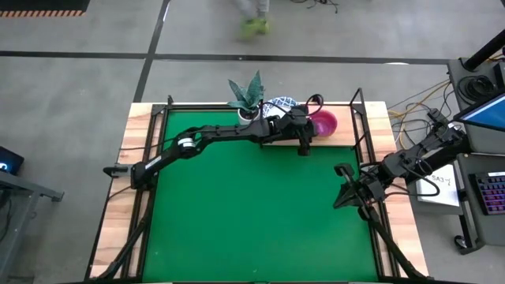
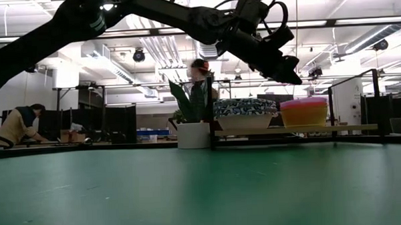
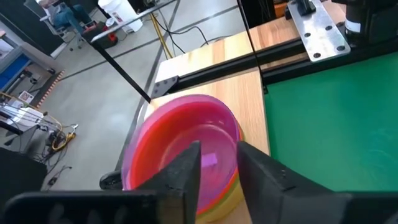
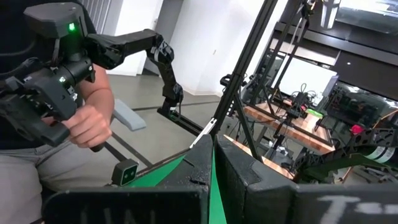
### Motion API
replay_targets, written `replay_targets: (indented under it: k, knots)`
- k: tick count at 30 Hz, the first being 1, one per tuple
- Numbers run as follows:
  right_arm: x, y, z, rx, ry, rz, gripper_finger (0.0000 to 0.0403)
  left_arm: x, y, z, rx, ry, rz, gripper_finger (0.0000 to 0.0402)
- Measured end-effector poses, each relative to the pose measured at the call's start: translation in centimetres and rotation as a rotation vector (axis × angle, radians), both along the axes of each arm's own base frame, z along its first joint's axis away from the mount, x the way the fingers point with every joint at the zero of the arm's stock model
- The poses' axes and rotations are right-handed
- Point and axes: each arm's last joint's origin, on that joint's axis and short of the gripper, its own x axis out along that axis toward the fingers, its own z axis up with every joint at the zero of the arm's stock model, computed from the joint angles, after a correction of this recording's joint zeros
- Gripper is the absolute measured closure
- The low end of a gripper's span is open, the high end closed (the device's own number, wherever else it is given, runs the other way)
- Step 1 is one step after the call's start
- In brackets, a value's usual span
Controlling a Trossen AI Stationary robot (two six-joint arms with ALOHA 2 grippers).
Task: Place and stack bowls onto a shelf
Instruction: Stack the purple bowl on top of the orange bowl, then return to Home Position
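Observation:
A stack of plastic bowls [image 3: 186,140], purple on top with red and yellow rims below it, sits on the pale wooden shelf [image 2: 295,130] at the table's far side. It also shows in the low view [image 2: 304,112] and in the high view [image 1: 324,122]. A stack of blue-patterned white bowls [image 2: 245,109] stands beside it on the shelf. My left gripper [image 3: 217,165] is open and empty. It hovers just above the plastic stack [image 2: 282,69], clear of it. My right gripper [image 4: 214,168] is shut and empty at the table's right edge [image 1: 345,187].
A white plant pot [image 2: 193,135] with a spiky plant stands left of the shelf. Black frame posts [image 1: 359,118] rise around the green mat [image 1: 260,213]. A person holding a controller [image 4: 81,118] shows beyond the table in the right wrist view.

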Motion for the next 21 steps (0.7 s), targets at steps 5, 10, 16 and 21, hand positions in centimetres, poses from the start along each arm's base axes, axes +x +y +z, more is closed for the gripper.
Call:
replay_targets:
  k: [5, 10, 16, 21]
  knots:
    - [0.0, 0.0, 0.0, -0.001, 0.003, 0.000, 0.0394, 0.0, 0.0, 0.1, 0.000, 0.002, 0.001, 0.0279]
    - [0.1, 0.0, -0.3, -0.014, 0.030, -0.001, 0.0394, -0.5, -0.6, 1.9, -0.019, 0.085, 0.005, 0.0256]
    - [0.1, 0.0, -0.3, -0.010, 0.035, -0.011, 0.0394, -3.1, -2.6, 4.3, -0.084, 0.247, 0.006, 0.0253]
    - [0.2, 0.0, -0.4, -0.011, 0.043, -0.028, 0.0394, -5.8, -4.2, 6.0, -0.154, 0.406, 0.022, 0.0253]
